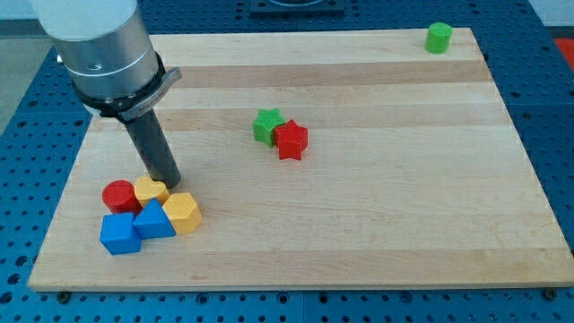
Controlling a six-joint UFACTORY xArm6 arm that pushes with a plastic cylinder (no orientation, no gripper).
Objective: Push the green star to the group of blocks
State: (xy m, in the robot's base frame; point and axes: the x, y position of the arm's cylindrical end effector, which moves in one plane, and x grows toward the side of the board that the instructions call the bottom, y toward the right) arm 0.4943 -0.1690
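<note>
The green star (266,125) lies near the board's middle, touching a red star (291,140) on its lower right. A group of blocks sits at the lower left: a red cylinder (118,196), a yellow block (150,189), a yellow hexagon (182,213), a blue triangle (153,221) and a blue cube (119,234). My tip (168,182) stands just above this group, beside the yellow block, far to the left of the green star.
A green cylinder (439,37) stands at the top right corner of the wooden board (377,224). The arm's grey body (103,49) fills the top left. Blue perforated table surrounds the board.
</note>
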